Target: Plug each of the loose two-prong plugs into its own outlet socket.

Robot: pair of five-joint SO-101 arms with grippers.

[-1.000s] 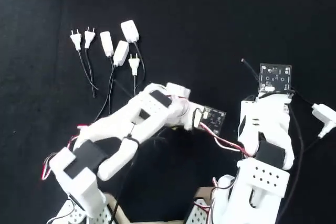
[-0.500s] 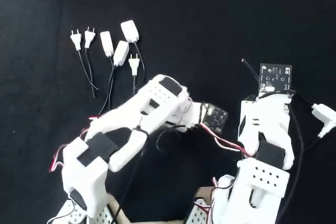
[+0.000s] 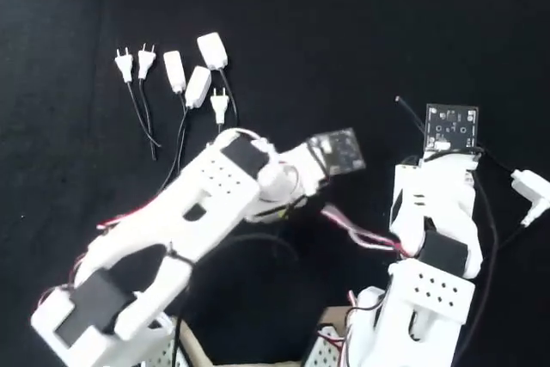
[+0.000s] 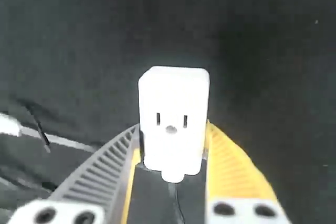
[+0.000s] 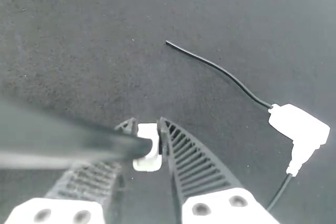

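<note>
The black counter [image 3: 387, 40] carries everything. The left arm [image 3: 198, 204] reaches across its middle, and the right arm [image 3: 434, 212] stands near the right edge.

The left tool [image 4: 173, 129] is pinching an outlet socket [image 4: 173, 106] by its two flat sides, with the slotted face turned toward the wrist camera. That is a sound hold, since the slots are left clear for prongs. The socket looks like a light, rigid block of smooth plastic, so it could slip or twist if pushed against.

An angled white fitting [image 5: 299, 127] with a thin black cord lies on the counter near the right arm. At the far left lie several white blocks [image 3: 174, 70] on cords and the loose two-prong plugs [image 3: 125, 64].

The plugs are probably very light, and their thin limp cords are likely to drag. Each is best taken by its moulded body (never by the prongs, which might bend, or by the cord).

The right tool [image 5: 147, 127] is pressed around a small white piece [image 5: 147, 153]. I cannot tell whether it is a plug or a socket.
</note>
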